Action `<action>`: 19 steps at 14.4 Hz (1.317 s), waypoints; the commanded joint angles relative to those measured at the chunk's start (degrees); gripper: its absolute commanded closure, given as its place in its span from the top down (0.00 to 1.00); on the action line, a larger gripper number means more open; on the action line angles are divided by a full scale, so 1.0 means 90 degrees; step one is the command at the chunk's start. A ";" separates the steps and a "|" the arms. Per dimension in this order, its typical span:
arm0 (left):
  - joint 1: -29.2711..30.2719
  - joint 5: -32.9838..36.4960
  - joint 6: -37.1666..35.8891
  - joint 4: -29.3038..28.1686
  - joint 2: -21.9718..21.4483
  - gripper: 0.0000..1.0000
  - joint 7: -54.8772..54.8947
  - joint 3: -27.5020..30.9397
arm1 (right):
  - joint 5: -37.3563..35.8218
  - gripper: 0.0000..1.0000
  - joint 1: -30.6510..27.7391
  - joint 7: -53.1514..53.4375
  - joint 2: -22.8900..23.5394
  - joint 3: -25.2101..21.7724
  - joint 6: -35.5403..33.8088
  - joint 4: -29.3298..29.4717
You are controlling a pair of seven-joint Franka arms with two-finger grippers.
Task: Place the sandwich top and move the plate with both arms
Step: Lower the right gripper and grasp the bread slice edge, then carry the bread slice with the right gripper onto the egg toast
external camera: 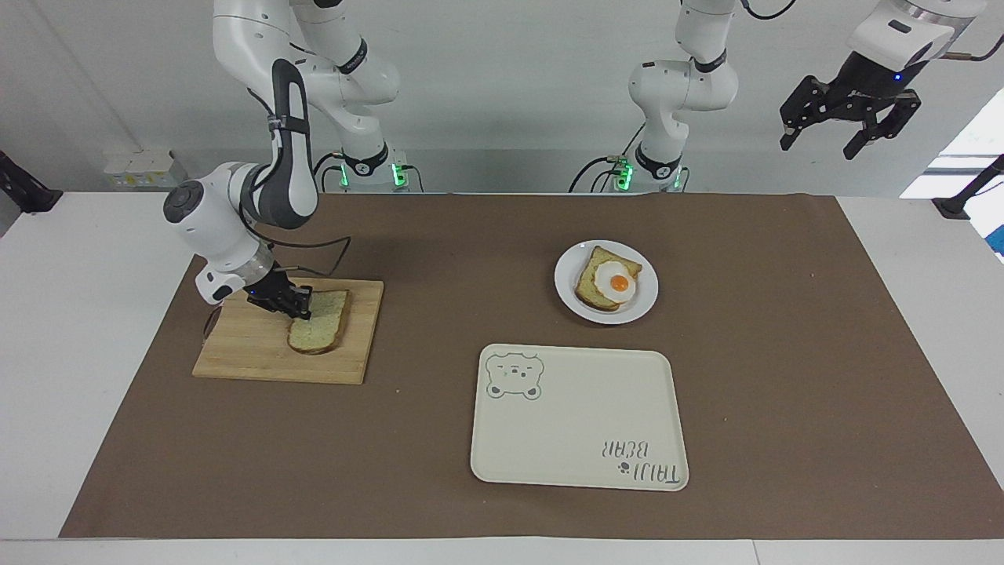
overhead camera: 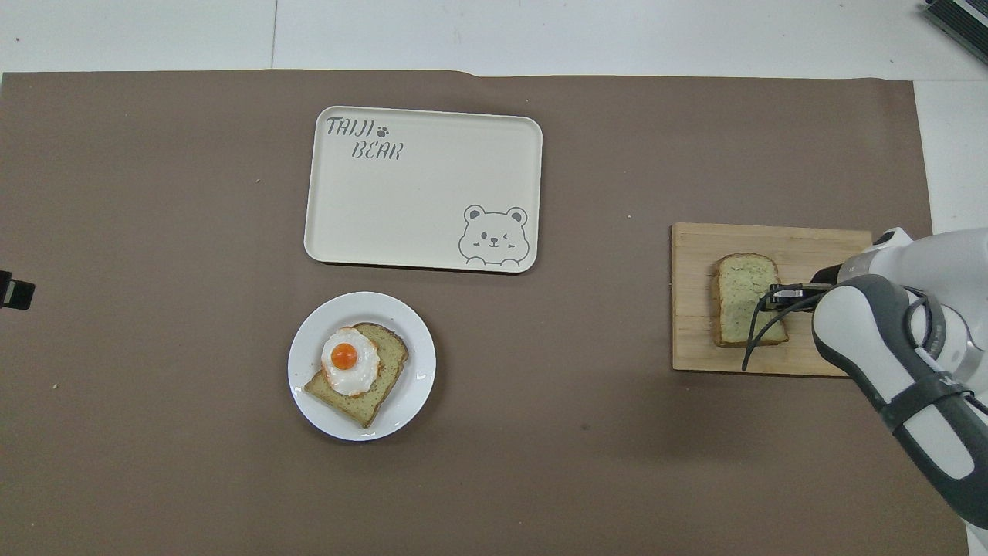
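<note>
The sandwich top, a pale speckled bread slice, lies on a wooden cutting board at the right arm's end of the table. My right gripper is down at the slice's edge on the side toward the right arm's end, fingers closed on that edge. The small white plate holds a browner toast with a fried egg. My left gripper waits high in the air over the left arm's end of the table, open and empty.
A cream bear-printed tray lies farther from the robots than the plate. A brown mat covers most of the table. The right arm's cable hangs over the cutting board.
</note>
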 commanded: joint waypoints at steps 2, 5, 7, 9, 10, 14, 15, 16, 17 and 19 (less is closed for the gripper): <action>-0.0066 0.0011 0.0006 -0.0230 -0.0198 1.00 -0.0027 0.0021 | -0.0010 0.00 -0.0027 -0.0185 0.0159 0.0034 -0.0744 0.0610; -0.0056 0.0011 0.0006 -0.0230 -0.0198 1.00 -0.0027 -0.0008 | -0.0029 0.00 -0.0007 -0.0185 0.0101 0.0034 -0.1517 0.1235; -0.0056 0.0011 0.0006 -0.0230 -0.0198 1.00 -0.0027 -0.0008 | -0.0029 0.00 -0.0007 -0.0117 0.0042 0.0053 -0.2014 0.1597; -0.0066 0.0011 0.0006 -0.0230 -0.0198 1.00 -0.0027 -0.0008 | 0.0038 0.00 0.0061 -0.0107 0.0022 0.0131 -0.2532 0.1987; -0.0066 0.0011 0.0006 -0.0230 -0.0198 1.00 -0.0027 -0.0008 | 0.0078 0.00 0.0148 -0.0010 -0.0016 0.0190 -0.2680 0.2096; -0.0066 0.0001 -0.0004 -0.0259 -0.0207 1.00 -0.0027 -0.0008 | 0.0097 0.00 0.0909 0.1325 -0.0163 0.0258 -0.2759 0.2145; -0.0066 0.0001 -0.0004 -0.0278 -0.0237 1.00 -0.0037 -0.0008 | 0.0107 0.00 0.1162 0.1667 -0.0183 0.0268 -0.2769 0.2145; -0.0066 0.0001 -0.0004 -0.0279 -0.0237 1.00 -0.0037 -0.0008 | 0.0107 0.00 0.1426 0.2018 -0.0212 0.0288 -0.2759 0.2126; -0.0066 0.0001 -0.0004 -0.0279 -0.0247 1.00 -0.0037 -0.0008 | 0.0107 0.00 0.1738 0.2438 -0.0241 0.0288 -0.2740 0.2126; -0.0056 0.0001 -0.0004 -0.0279 -0.0247 1.00 -0.0047 -0.0008 | 0.0117 0.00 0.2285 0.3142 -0.0329 0.0288 -0.2604 0.2019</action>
